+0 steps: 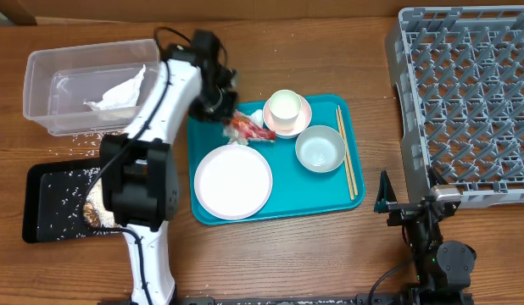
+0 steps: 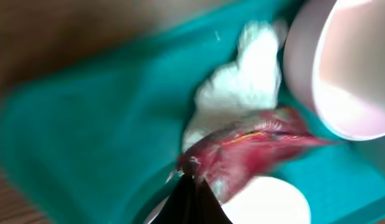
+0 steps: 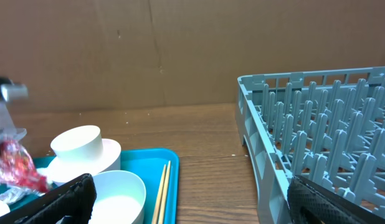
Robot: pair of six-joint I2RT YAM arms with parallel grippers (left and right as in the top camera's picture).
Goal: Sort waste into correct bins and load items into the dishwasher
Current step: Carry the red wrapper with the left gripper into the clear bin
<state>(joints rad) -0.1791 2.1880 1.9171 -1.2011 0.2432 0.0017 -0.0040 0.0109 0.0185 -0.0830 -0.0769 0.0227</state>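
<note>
Left gripper: clamped on the red wrapper (one crinkled end pinched); above the teal tray
Wrapper's place: just beside the saucer; touching the white napkin
Right gripper: jaws spread wide, empty; near the grey rack

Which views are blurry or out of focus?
Left wrist: heavy blur, red crinkled snack wrapper and teal plastic serving tray smeared. Overhead: sharp except for the motion-blurred left arm and gripper, evenly lit. Right wrist: grey plastic lattice dish rack crisp, near foreground slightly soft.
</note>
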